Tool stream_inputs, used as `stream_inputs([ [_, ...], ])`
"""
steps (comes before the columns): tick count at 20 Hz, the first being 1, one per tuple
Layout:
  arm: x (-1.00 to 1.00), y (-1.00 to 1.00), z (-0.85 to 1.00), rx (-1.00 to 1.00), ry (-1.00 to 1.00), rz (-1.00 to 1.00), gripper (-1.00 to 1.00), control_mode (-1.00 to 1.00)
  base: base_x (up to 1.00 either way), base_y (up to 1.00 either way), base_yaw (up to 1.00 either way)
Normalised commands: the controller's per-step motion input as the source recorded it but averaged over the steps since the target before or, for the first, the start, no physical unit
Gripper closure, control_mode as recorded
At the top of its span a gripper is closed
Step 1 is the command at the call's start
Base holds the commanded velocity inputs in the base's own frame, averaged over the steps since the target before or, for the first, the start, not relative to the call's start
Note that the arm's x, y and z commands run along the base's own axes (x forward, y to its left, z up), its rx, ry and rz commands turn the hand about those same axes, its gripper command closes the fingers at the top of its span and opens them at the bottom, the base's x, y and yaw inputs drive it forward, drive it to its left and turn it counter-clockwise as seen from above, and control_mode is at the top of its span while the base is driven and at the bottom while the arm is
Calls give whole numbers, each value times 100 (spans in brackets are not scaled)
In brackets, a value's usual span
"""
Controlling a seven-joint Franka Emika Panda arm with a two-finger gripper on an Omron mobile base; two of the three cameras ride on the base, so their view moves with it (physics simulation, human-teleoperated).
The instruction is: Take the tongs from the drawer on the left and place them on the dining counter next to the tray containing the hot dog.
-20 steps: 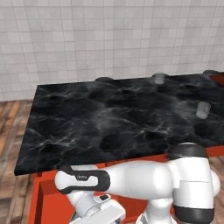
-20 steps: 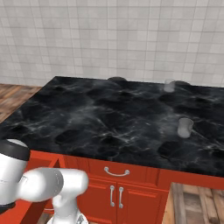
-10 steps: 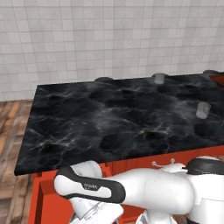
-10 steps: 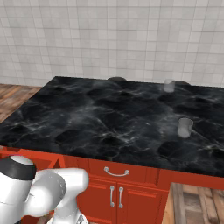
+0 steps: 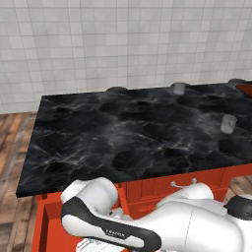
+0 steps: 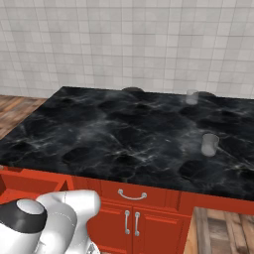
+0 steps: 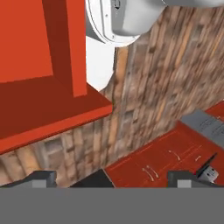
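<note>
The dining counter (image 5: 133, 133) (image 6: 124, 134) is a black marble top with white veins on a red-orange base. The drawer (image 5: 47, 221) (image 6: 30, 184) stands pulled out at the counter's left end, and my arm covers most of its inside. The tongs are hidden. A dark red-brown edge that may be the tray (image 5: 244, 88) shows at the counter's far right; the hot dog is out of view. In the hand view my gripper (image 7: 111, 180) is open with nothing between its fingertips (image 7: 43, 178), beside a red-orange drawer corner (image 7: 87, 105) and above the wood floor.
Two small clear glasses (image 5: 178, 88) (image 5: 227, 123) stand on the counter's right half. Below the top are a shut drawer with a silver handle (image 6: 131, 196) and cabinet doors. Wood floor (image 7: 166, 78) lies around, with a tiled wall behind and more red cabinets (image 7: 162, 162) in the distance.
My arm has folded lower. Its upper link now lies across the bottom of the left base view, and the hand has dipped down by the open drawer. The gripper stays open.
</note>
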Motion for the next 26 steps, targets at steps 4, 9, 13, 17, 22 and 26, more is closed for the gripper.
stream_inputs([
  [4, 22, 0, 0, -13, -43, 6, -100, -100, 0, 0, 0],
  [9, 20, 0, 0, -12, -40, 4, -100, -100, 0, 0, 0],
  [13, 30, 0, 1, -1, -24, 0, -100, -100, 0, 0, 0],
  [17, 43, 0, 0, 1, -15, 0, -100, -100, 0, 0, 0],
  [22, 40, 0, -3, 7, -9, 4, -100, -100, 0, 0, 0],
  [26, 34, 0, -14, 12, -4, 5, -100, -100, 0, 0, 0],
])
